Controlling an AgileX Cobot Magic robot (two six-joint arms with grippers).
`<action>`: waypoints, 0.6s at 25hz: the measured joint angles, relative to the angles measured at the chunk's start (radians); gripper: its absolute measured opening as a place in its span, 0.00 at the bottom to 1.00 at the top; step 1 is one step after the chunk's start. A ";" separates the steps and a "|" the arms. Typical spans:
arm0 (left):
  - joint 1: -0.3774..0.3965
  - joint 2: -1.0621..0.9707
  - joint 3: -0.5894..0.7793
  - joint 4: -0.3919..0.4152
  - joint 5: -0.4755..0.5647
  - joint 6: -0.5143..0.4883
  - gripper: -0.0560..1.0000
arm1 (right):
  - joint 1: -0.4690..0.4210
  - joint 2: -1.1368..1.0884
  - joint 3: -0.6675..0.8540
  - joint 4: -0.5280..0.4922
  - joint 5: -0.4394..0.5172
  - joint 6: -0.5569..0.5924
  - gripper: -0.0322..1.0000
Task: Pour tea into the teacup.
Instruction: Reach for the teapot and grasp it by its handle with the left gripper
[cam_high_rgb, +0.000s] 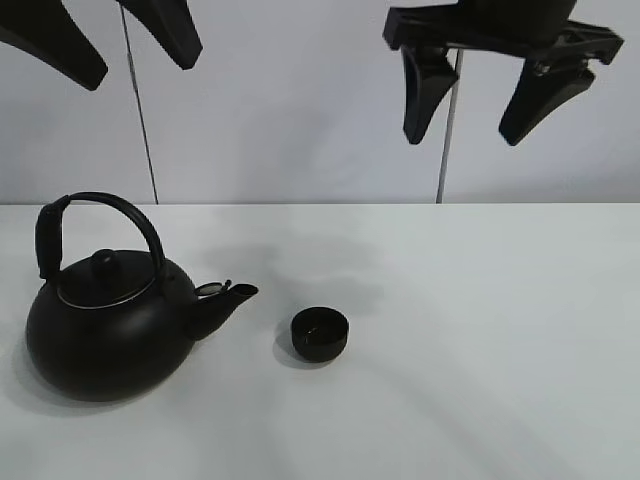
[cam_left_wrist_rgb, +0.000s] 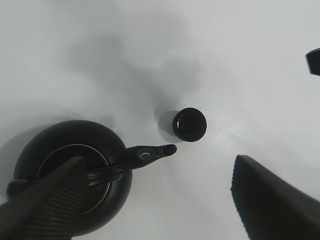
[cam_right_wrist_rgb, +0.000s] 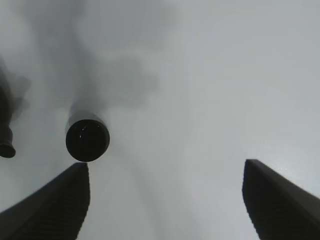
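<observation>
We log the kettle (cam_high_rgb: 105, 325) on the tabletop (cam_high_rgb: 500, 350), spout (cam_high_rgb: 230, 298) toward the teacup (cam_high_rgb: 320, 333) close by, beneath the nearer left pincer (cam_high_rgb: 140, 62), wide and empty; right pincer (cam_high_rgb: 465, 135) likewise.

You can read no text, label, brand, number or sign here: the kettle (cam_high_rgb: 105, 335), the teacup (cam_high_rgb: 320, 334) and the table (cam_high_rgb: 500, 350) look plain.

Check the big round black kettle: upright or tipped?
Upright. The big round black kettle sits on its base on the white table, lid on top, handle arched above it.
</observation>
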 joint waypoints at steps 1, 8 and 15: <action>0.000 0.000 0.000 0.000 0.000 0.000 0.59 | -0.011 -0.014 0.000 0.001 0.010 0.003 0.59; 0.000 0.000 0.000 0.000 0.000 0.000 0.59 | -0.030 -0.051 0.001 0.010 0.060 0.006 0.59; 0.000 0.000 0.000 0.000 0.000 0.000 0.59 | -0.030 -0.051 0.086 0.010 0.047 0.014 0.59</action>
